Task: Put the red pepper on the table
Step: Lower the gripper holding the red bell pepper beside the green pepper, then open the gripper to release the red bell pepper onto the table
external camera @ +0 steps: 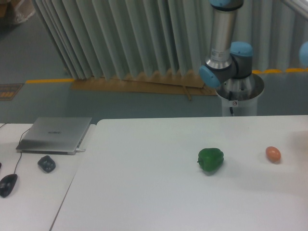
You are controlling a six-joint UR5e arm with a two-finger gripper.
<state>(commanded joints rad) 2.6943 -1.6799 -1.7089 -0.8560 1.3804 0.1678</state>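
The red pepper is out of view. The wide white table (144,192) fills the lower part of the camera view. Behind its far edge rises the arm (223,48), whose silver upper link stands nearly vertical and runs off the top of the picture. The gripper itself is outside the picture; only a blue joint (304,53) shows at the right edge.
A green bell pepper (211,160) lies right of the table's middle. A small orange egg-shaped thing (273,154) sits near the right edge. On the adjoining desk at left are a closed laptop (55,134), a dark lump (46,163) and a mouse (8,185).
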